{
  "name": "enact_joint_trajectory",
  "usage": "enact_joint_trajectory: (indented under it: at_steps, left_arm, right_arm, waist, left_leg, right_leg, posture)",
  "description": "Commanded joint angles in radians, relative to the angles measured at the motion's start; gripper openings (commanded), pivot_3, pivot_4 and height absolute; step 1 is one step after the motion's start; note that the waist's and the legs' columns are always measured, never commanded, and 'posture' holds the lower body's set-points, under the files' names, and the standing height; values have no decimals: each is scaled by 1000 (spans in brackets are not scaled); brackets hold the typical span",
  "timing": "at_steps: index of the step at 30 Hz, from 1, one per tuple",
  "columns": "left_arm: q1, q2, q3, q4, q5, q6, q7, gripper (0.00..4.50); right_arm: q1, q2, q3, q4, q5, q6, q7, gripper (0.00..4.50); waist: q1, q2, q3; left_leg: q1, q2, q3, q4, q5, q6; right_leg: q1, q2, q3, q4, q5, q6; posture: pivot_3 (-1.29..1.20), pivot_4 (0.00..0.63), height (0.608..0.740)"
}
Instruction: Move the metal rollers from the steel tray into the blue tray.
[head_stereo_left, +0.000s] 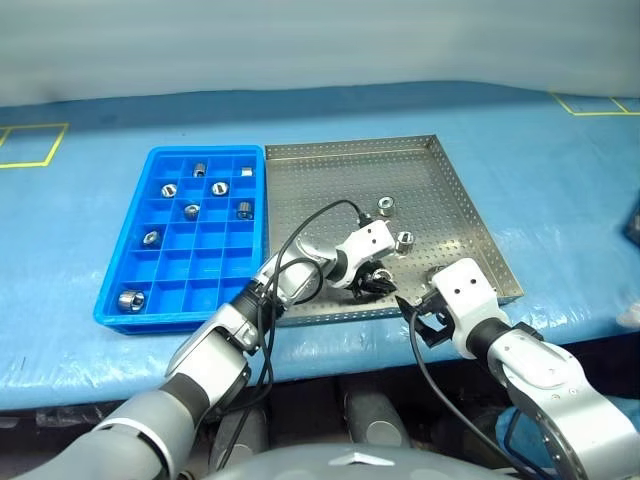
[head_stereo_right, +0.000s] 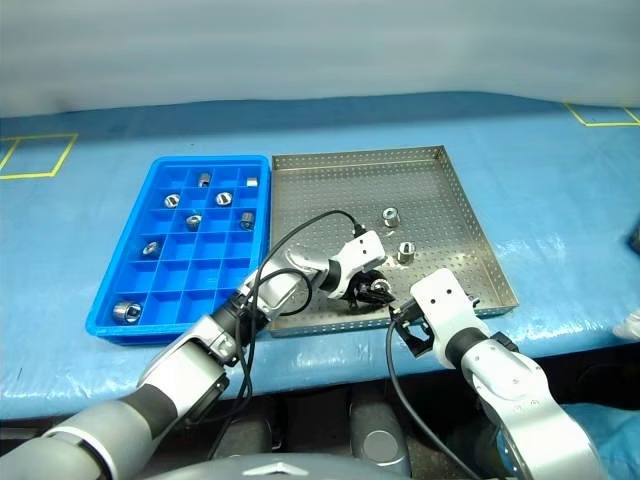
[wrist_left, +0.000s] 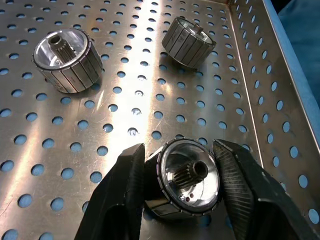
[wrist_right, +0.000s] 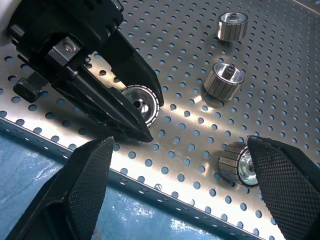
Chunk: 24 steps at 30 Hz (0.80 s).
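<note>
Steel tray (head_stereo_left: 330, 190) far half bare, open for passage; right hand (head_stereo_left: 432, 322) crowds near rim beside left hand (head_stereo_left: 372, 282).

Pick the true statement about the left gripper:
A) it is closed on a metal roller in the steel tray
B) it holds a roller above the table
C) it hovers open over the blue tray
A: the left gripper has its fingers on either side of a metal roller on the perforated steel tray.
</note>
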<state>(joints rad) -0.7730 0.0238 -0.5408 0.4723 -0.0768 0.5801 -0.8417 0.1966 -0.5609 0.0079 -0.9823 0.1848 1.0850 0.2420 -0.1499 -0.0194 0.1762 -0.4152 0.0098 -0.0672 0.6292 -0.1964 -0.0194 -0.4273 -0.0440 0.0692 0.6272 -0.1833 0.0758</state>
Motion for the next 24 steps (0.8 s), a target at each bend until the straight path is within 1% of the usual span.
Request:
enact_joint_trajectory:
  at_steps: [1, 2, 4, 7, 10, 13, 16, 18, 21, 24]
  left_arm:
    - [-6, 1, 20, -21, 16, -11, 0, 1860]
    - [-6, 2, 26, -24, 15, -13, 2, 1860]
    - [-2, 6, 76, -69, -14, 0, 21, 1860]
    - [15, 37, 180, -201, -69, 46, 50, 1860]
    - [61, 114, 277, -375, -99, 131, 95, 1860]
    - [121, 187, 341, -527, -124, 215, 125, 1860]
    - [203, 280, 391, -675, -108, 292, 178, 1860]
    - [259, 318, 453, -757, -82, 342, 258, 1860]
    - [331, 326, 573, -855, -54, 412, 394, 1860]
    - [380, 312, 641, -927, -32, 465, 494, 1860]
  right_arm:
    - [-6, -7, -11, -12, -10, -40, 7, 4500]
    - [-9, -8, -9, -7, -10, -44, 9, 4500]
    - [-20, -2, 0, 16, -4, -61, 18, 4500]
    - [-45, 22, 14, 63, 14, -90, 38, 4500]
    - [-83, 57, 36, 131, 33, -152, 65, 4500]
    - [-135, 95, 41, 208, 49, -201, 84, 4500]
    - [-198, 122, 45, 260, 84, -228, 122, 4500]
    - [-232, 122, 66, 282, 90, -236, 143, 4500]
    - [-269, 123, 97, 313, 85, -245, 156, 4500]
    - [-295, 119, 120, 336, 86, -254, 175, 4500]
  waist:
    - [0, 0, 0]
    - [0, 0, 0]
    - [-2, 0, 0]
    - [-4, 0, 0]
    - [-3, 0, 0]
    - [6, 1, 0]
    - [25, 1, 0]
    - [43, 1, 0]
    - [80, 0, 0]
    - [111, 0, 0]
  left_leg:
    - [0, 0, 0, 0, 0, 0]
    - [0, 0, 0, 0, 0, 0]
    - [0, 0, 0, 0, 0, 0]
    - [0, 0, 0, 0, 0, 0]
    - [0, 1, 0, -1, 0, 0]
    - [2, 1, 0, -2, 0, 0]
    - [2, 1, 0, -2, 0, 0]
    - [1, 1, -1, -2, 0, 0]
    - [1, 1, -1, -1, 0, 0]
    - [1, 1, -2, -1, 0, 0]
  right_leg:
    - [0, 0, 0, 0, 0, 0]
    - [0, 0, 0, 0, 0, 0]
    - [0, 0, 0, 0, 0, 0]
    - [-1, 0, 0, 1, 0, 0]
    - [-1, 1, 0, 1, 0, 0]
    - [0, 1, 0, 1, 0, 0]
    - [0, 1, 0, 2, 0, 0]
    - [0, 1, 0, 2, 0, 0]
    - [0, 1, 0, 2, 0, 0]
    - [1, 1, -1, 1, 0, 0]
  posture:
    - [-210, 150, 740]
    - [-209, 150, 740]
    - [-199, 150, 740]
    - [-169, 150, 740]
    - [-119, 150, 740]
    - [-65, 150, 740]
    - [-4, 150, 740]
    - [29, 150, 740]
    - [71, 150, 740]
    - [107, 150, 740]
